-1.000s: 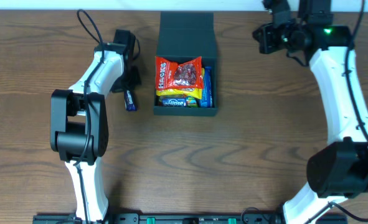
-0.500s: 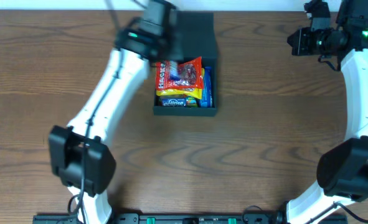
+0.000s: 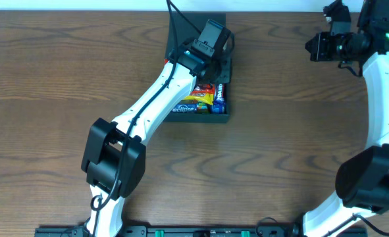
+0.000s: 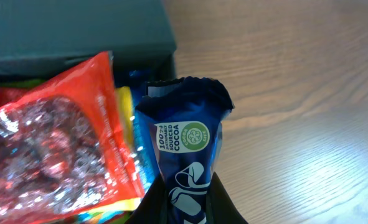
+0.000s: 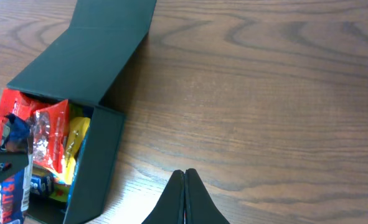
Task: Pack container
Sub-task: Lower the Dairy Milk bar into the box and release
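Overhead, wooden tabletop (image 3: 280, 145) is lying open around the dark green, matte, square container (image 3: 195, 119) sitting far-centre; left tool (image 4: 185, 209) is stretching over it, clamping a dark blue foil wrapper (image 4: 187, 149); right tool (image 5: 185, 186) is hanging far right, fingers together.

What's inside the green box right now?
A red snack bag, a yellow packet and a blue pack show in the box; whatever lies beneath them is covered.

Matte dark green container (image 5: 90, 56). Glossy red snack packet (image 4: 53, 143), dark speckled centre. Yellow packet (image 5: 78, 134). Navy candy bar (image 4: 187, 162), white logo, round green cocoa seal. Brown wood-grain counter (image 3: 49, 79).
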Motion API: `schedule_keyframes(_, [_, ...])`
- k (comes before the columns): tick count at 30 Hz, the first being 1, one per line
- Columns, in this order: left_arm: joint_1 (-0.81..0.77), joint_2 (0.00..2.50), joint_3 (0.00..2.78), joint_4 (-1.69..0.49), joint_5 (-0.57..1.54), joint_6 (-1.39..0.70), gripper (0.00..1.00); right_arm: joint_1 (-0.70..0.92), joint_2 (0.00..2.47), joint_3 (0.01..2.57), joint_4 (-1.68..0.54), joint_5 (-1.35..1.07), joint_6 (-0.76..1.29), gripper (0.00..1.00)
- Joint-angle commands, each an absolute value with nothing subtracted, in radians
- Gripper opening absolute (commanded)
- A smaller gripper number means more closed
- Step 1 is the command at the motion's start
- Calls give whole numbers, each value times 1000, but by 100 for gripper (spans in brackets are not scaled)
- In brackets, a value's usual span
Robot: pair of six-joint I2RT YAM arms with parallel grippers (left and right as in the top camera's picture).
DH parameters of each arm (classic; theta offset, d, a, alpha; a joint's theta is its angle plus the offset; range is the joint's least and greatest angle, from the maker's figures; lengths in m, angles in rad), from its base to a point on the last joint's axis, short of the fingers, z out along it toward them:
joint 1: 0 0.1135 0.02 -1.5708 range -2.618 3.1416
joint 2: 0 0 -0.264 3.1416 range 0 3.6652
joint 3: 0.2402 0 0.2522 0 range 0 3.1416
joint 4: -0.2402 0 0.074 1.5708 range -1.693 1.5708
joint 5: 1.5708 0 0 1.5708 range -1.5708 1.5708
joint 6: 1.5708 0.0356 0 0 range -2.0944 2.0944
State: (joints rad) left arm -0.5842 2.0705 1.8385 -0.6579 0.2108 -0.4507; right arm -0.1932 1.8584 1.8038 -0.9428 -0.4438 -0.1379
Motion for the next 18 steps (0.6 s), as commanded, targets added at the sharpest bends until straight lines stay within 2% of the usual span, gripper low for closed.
schedule_keyframes(1, [-582,2073,1837,-645,229,-525,9,-201,1863,1804,-944,-445,-128,2])
schedule_keyframes(4, [-582,2073,1837,-645,229,-543,9,-201,1863,1804,-944,-445,-128,2])
schedule_keyframes(5, [-582,2073,1837,-645,229,-543,14,-201,1863,1804,-944,-445,-128,4])
schedule_keyframes(6, [-582,2073,1837,-644,229,-543,39,-200,1863,1804,-944,-445,-128,20])
schedule_keyframes(7, [-582,2073,1837,-642,229,-543,62,-200,1863,1804,-944,-445,-128,45])
schedule_keyframes(8, [-582,2073,1837,-642,229,-540,73,-200,1863,1804,-944,-445,-128,80])
schedule_keyframes(9, [-582,2073,1837,-641,227,-534,79,-200,1863,1804,-944,-445,-128,99])
schedule_keyframes(18, [-499,2035,1860,-586,217,-418,79,-200,1863,1804,-945,-456,-128,99])
